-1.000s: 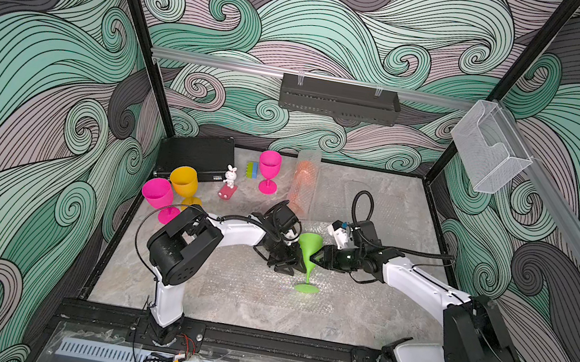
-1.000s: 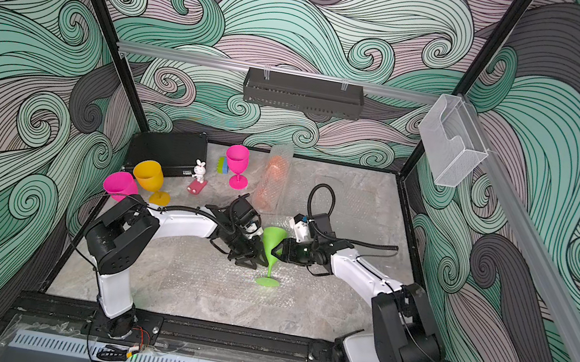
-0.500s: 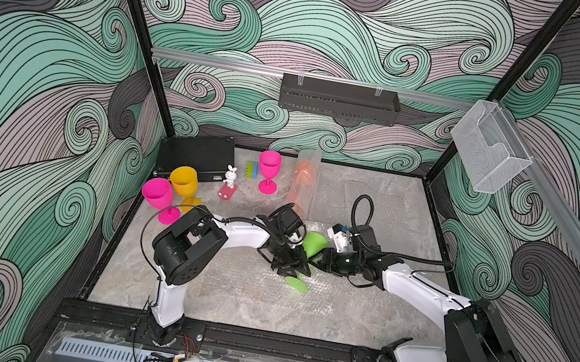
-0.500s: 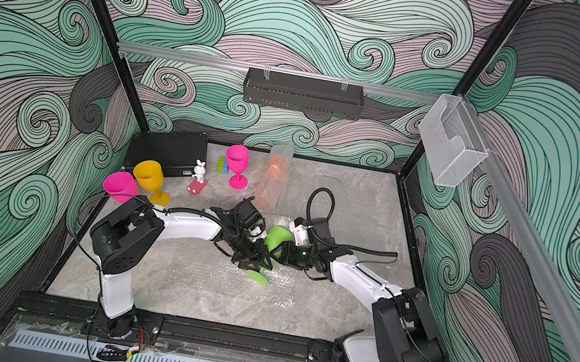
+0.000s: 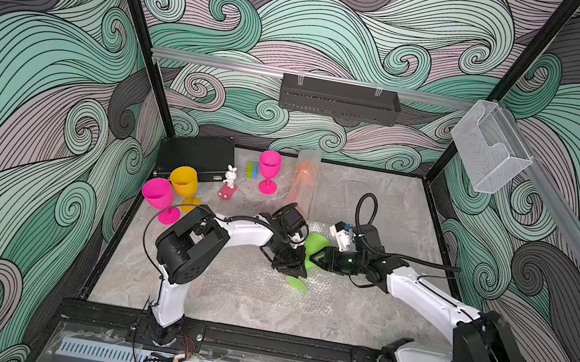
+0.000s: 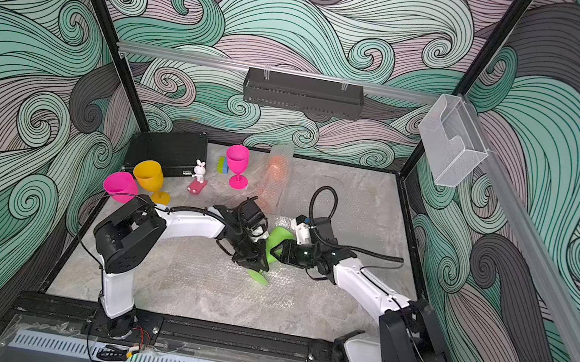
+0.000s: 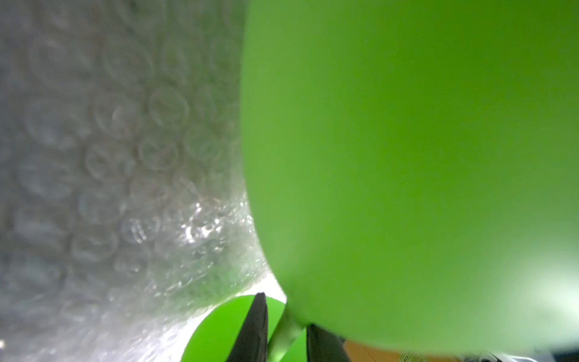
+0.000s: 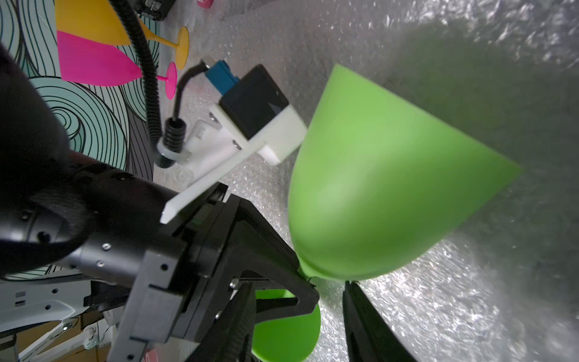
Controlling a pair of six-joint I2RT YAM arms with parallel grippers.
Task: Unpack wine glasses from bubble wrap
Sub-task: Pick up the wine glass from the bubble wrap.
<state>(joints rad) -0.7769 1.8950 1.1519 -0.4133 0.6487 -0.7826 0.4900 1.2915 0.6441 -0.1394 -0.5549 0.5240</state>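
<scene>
Bubble wrap tube [image 5: 303,200]: orange goblet [image 5: 303,172] is enclosed, apparently.
Left gripper [image 7: 285,316]: clamped on lime green goblet [image 5: 314,242] stem.
Right gripper [image 5: 312,261]: placed at bowl; hold cannot be told.

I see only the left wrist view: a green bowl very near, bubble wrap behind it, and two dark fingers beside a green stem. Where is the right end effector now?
Observer: The right end effector is at the same lime green goblet, opposite the left end effector; its tips reach the base of the bowl.
Operator: Where do the unpacked goblets stand?
Observer: A hot pink goblet and the yellow goblet stand at the left edge of the table, and a second hot pink goblet stands farther back.
Operator: Is any goblet wrapped?
Observer: Yes, the orange goblet is inside a bubble wrap tube at the back of the table.
</scene>
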